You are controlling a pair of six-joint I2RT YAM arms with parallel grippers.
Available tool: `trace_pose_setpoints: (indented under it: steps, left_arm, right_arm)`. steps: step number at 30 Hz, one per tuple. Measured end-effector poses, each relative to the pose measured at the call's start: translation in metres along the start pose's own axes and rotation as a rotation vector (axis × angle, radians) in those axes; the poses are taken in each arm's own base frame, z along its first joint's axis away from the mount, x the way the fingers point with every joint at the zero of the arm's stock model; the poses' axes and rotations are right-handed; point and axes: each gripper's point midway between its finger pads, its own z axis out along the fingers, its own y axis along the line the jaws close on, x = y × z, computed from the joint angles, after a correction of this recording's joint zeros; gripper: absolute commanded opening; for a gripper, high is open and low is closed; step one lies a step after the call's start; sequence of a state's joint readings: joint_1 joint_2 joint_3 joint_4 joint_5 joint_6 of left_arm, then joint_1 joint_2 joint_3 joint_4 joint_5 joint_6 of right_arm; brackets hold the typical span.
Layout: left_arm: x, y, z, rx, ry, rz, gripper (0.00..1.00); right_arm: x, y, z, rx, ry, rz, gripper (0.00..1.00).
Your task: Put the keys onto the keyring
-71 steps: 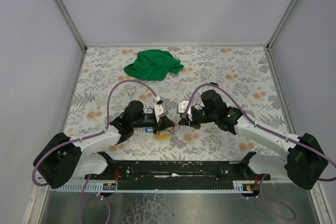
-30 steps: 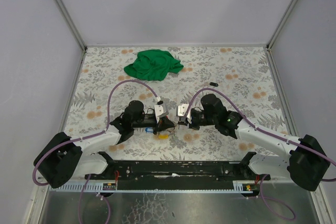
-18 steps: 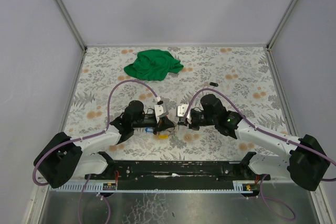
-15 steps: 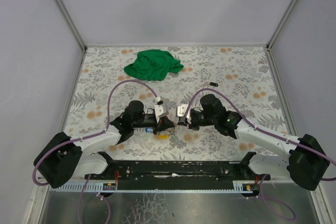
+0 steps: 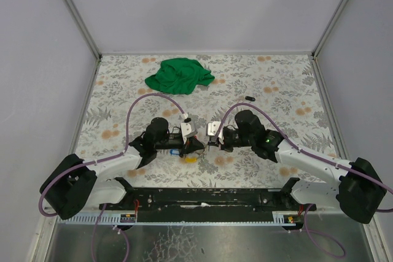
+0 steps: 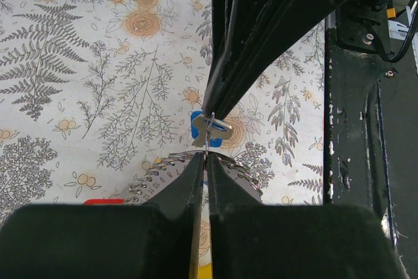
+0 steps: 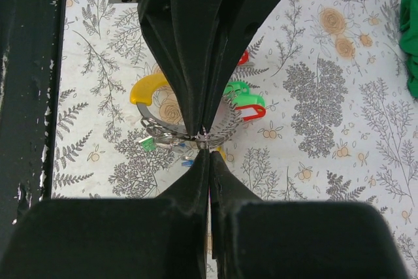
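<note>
Evidently midway; the left gripper (image 6: 206,163) and right gripper (image 7: 208,155) meet tip to tip, both pinched tight on the keyring (image 7: 225,127); a blue key (image 6: 201,130) hangs there; whether the other keys (image 7: 240,89) clustered round it are threaded, I cannot tell.

The worktop (image 5: 276,84) has a matt covering with a printed floral pattern. The green cloth (image 5: 179,75) is soft, crumpled fabric. The keyring (image 6: 163,169) is bright, ribbed metal. The keys (image 7: 238,89) have glossy plastic heads. The fingers (image 6: 274,17) are smooth black plastic. The base rail (image 6: 353,129) is chipped black-painted metal.
</note>
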State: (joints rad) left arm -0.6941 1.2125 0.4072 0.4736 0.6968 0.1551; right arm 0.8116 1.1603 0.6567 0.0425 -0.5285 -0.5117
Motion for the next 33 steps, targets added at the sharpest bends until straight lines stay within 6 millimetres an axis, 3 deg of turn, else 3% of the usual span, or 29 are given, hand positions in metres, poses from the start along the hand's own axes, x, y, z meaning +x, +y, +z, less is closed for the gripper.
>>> trace_pose_setpoints:
  steps: [33]
  left_arm:
    - [0.0013,0.0003,0.0004,0.0,0.003,-0.003,0.0]
  right_arm:
    - [0.004,-0.0006,0.0031,0.0,0.011,0.013,0.0]
